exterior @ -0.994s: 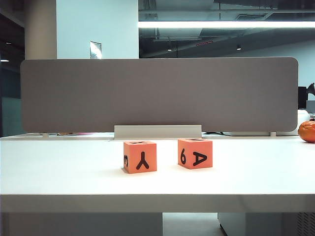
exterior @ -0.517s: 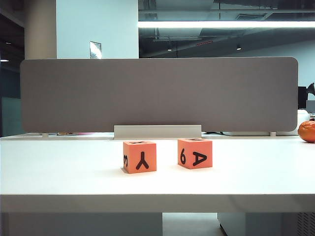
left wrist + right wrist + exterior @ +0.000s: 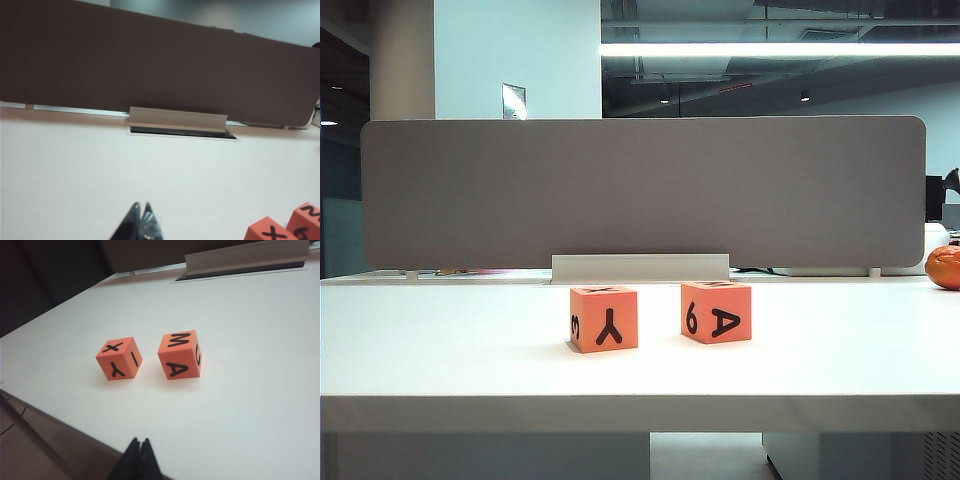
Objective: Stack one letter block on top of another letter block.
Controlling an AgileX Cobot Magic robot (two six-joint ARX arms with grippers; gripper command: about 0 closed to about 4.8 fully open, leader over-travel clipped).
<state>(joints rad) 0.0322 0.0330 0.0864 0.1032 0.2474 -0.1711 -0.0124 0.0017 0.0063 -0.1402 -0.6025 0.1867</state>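
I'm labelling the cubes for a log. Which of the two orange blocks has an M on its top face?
The A block, on the right in the exterior view, with a 6 on its side. The Y block carries an X on top instead.

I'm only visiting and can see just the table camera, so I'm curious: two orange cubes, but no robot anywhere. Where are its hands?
Observer: Both are out of your view. The left gripper shows in its own wrist camera, fingers shut together over bare table.
Operator: And the other one?
Observer: The right gripper is shut too, at the table's near edge, short of both cubes.
Operator: What's on top of the cubes?
Observer: The Y block has an X on top; the A block has an M.
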